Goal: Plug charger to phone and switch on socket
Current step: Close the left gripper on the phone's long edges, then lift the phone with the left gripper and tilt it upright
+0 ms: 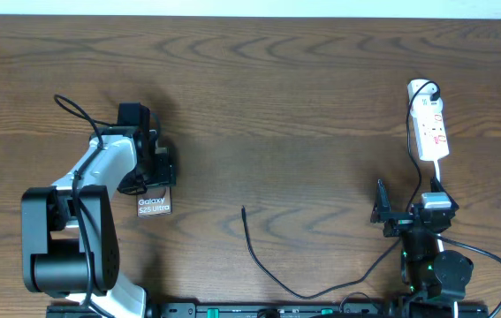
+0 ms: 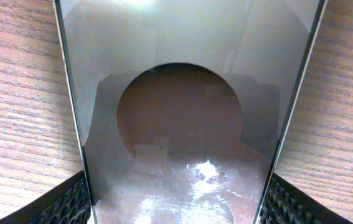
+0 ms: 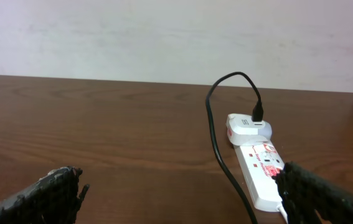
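The phone (image 1: pixel 154 206) lies flat on the table at the left, its "Galaxy" lettering at the near end. My left gripper (image 1: pixel 155 172) is down over its far part. In the left wrist view the glossy phone face (image 2: pixel 182 93) fills the frame and my left gripper's (image 2: pixel 176 208) two fingers press on its side edges. The socket (image 1: pixel 430 124) lies at the far right with a white adapter in its far end. The charger cable (image 1: pixel 268 269) runs from there past my right arm, with its free tip (image 1: pixel 244 210) on the table mid-front. My right gripper (image 1: pixel 409 215) is open and empty in front of the socket (image 3: pixel 260 168).
The charger cable (image 3: pixel 216 143) drops from the adapter (image 3: pixel 248 127) between my right gripper's (image 3: pixel 182 196) fingers. A pale wall stands behind the table's far edge. Arm bases and thick black cables sit along the front edge (image 1: pixel 444 274).
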{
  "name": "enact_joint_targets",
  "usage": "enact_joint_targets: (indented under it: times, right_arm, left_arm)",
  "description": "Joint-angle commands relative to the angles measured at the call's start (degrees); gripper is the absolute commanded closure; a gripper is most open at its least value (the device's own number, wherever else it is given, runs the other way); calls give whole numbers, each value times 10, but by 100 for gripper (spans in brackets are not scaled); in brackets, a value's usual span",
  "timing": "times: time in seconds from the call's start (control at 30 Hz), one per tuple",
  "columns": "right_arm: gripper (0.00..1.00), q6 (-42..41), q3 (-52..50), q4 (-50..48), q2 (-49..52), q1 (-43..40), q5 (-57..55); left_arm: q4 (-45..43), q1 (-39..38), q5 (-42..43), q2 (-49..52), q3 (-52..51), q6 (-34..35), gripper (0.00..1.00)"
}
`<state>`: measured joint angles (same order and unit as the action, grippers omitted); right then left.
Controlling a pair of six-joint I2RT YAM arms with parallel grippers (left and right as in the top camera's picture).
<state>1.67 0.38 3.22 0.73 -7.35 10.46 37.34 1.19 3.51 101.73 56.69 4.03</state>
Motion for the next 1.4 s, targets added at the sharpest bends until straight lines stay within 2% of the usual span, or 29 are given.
enact_joint_targets:
  times: [0.0, 0.17, 0.27, 0.37, 0.4, 1.37]
  right_arm:
    - [1, -8, -1, 3, 0, 2, -3]
    - [1, -8, -1, 3, 0, 2, -3]
    - [1, -8, -1, 3, 0, 2, -3]
    - [1, -8, -1, 3, 0, 2, -3]
    - [1, -8, -1, 3, 0, 2, -3]
    - [1, -8, -1, 3, 0, 2, -3]
  left_arm:
    - [0, 1, -10, 10, -17, -5, 36]
    - [0, 1, -10, 10, -17, -5, 46]
    - [0, 1, -10, 10, -17, -5, 55]
    - [0, 1, -10, 10, -17, -5, 86]
    - [0, 1, -10, 10, -17, -5, 92]
    - [26, 1, 1, -37, 15, -16, 93]
